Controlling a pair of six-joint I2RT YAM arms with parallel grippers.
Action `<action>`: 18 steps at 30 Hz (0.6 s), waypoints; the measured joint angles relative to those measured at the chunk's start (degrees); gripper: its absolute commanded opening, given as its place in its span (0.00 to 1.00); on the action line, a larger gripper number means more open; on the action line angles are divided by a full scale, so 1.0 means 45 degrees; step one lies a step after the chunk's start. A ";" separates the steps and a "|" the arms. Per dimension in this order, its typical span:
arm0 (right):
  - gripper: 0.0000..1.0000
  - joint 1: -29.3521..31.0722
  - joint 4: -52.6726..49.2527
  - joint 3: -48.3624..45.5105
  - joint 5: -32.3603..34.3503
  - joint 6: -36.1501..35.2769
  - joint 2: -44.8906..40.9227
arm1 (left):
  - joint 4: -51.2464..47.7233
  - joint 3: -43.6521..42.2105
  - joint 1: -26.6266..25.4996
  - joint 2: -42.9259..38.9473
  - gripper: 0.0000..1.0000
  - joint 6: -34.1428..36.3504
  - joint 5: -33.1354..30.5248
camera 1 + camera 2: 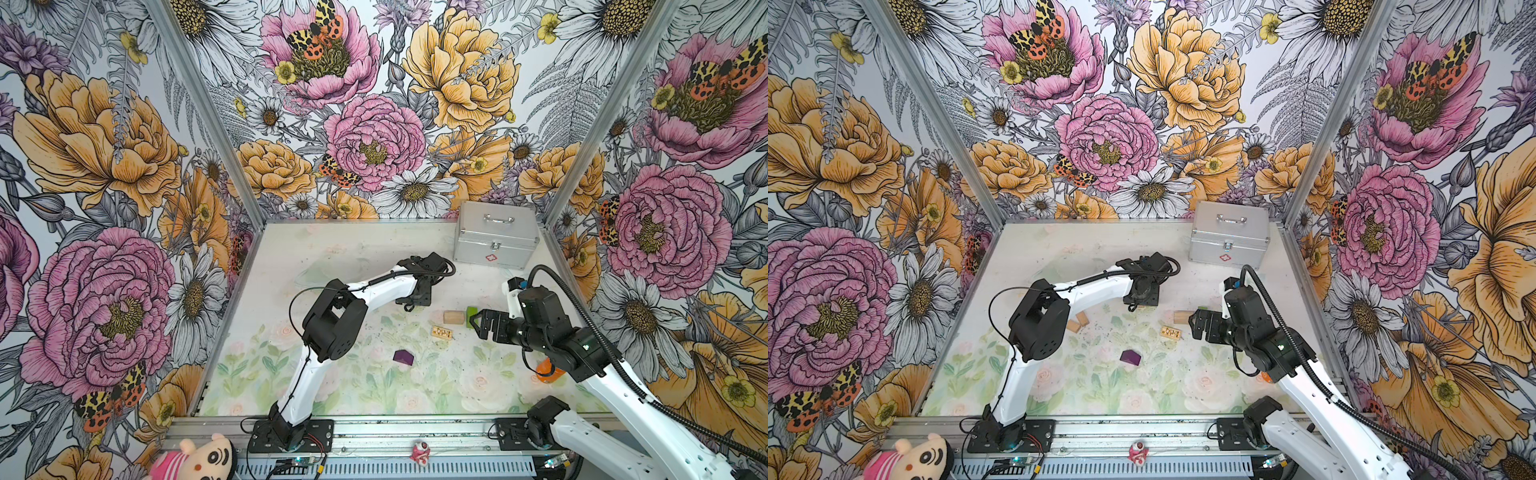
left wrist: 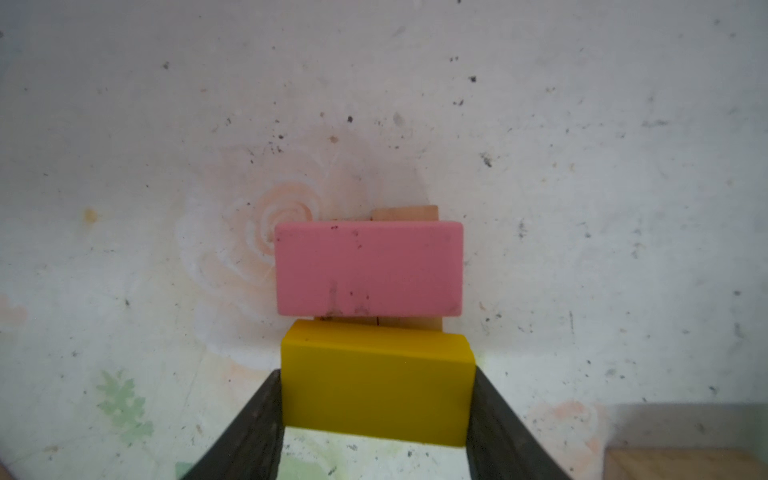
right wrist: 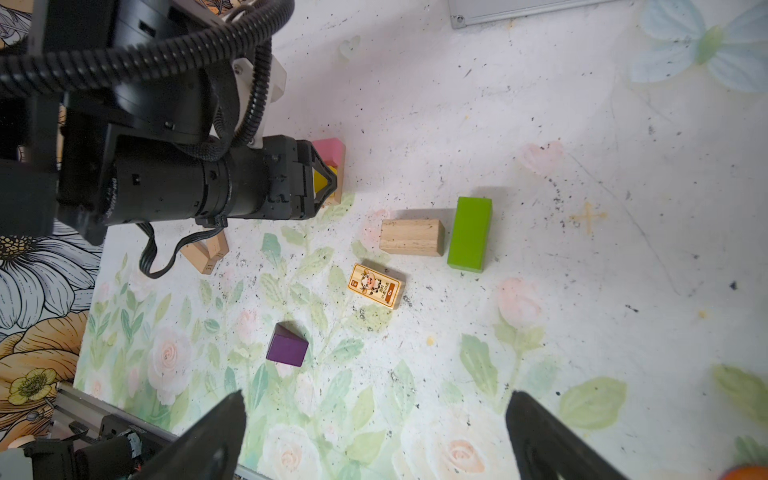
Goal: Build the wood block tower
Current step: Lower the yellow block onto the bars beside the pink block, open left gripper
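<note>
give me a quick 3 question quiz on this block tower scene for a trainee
1. True or false: the left gripper is shut on the yellow block.
2. Which block lies right beside the lime-green block on the table?
a) purple house-shaped block
b) plain tan block
c) pink block
3. Fill in: the right gripper has its jaws ___, with nothing between them.

Key: 1 true; 2 b; 3 open
</note>
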 measured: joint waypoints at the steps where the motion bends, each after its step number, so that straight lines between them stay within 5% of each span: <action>1: 1.00 -0.0029 0.0000 0.0000 -0.0005 0.0000 0.0000 | -0.0024 0.0049 0.0000 0.0010 0.46 0.0005 -0.0015; 18: 1.00 -0.0423 -0.0092 0.0000 -0.0248 -0.0291 0.0000 | -0.0214 0.0272 0.0000 0.0146 0.60 0.0005 -0.0024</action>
